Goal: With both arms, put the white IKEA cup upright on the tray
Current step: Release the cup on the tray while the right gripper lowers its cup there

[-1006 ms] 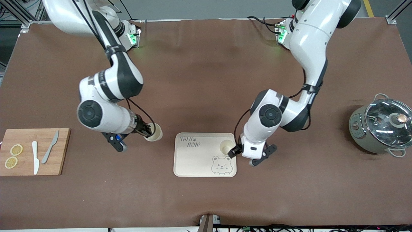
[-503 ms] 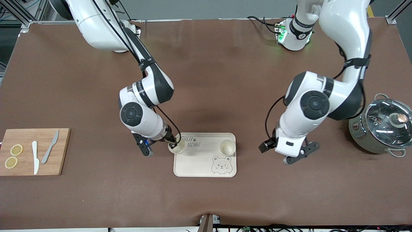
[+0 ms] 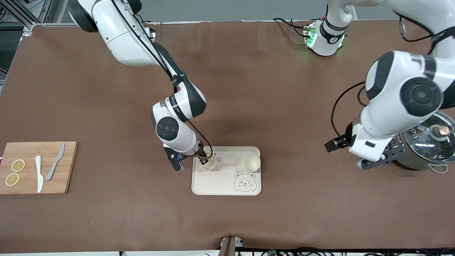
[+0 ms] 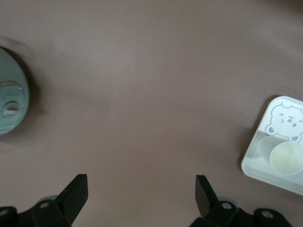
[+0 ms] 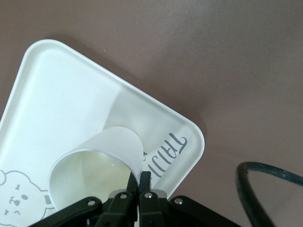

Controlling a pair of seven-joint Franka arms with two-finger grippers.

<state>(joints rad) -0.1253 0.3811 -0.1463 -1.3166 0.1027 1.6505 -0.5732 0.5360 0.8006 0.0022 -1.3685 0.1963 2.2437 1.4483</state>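
The cream tray (image 3: 226, 179) with a bear drawing lies mid-table. My right gripper (image 3: 203, 160) is shut on the rim of a white cup (image 3: 209, 164), which it holds upright at the tray's corner toward the right arm's end. In the right wrist view the gripper (image 5: 140, 182) pinches the cup's (image 5: 90, 172) wall over the tray (image 5: 61, 94). A second white cup (image 3: 250, 162) stands upright on the tray, free. My left gripper (image 3: 333, 145) is open and empty above bare table between the tray and the pot; its wrist view shows the gripper (image 4: 141, 196) spread wide, with the tray (image 4: 258, 163) and the second cup (image 4: 286, 158) at the edge.
A wooden cutting board (image 3: 69, 167) with two lemon slices (image 3: 14, 172), a white knife (image 3: 38, 173) and a grey knife (image 3: 55, 162) lies at the right arm's end. A grey-green pot with a glass lid (image 3: 426, 138) stands at the left arm's end, partly under the left arm.
My right gripper carried its cup from the table onto the tray's corner. My left gripper let go of the other cup and drew back and up toward the pot.
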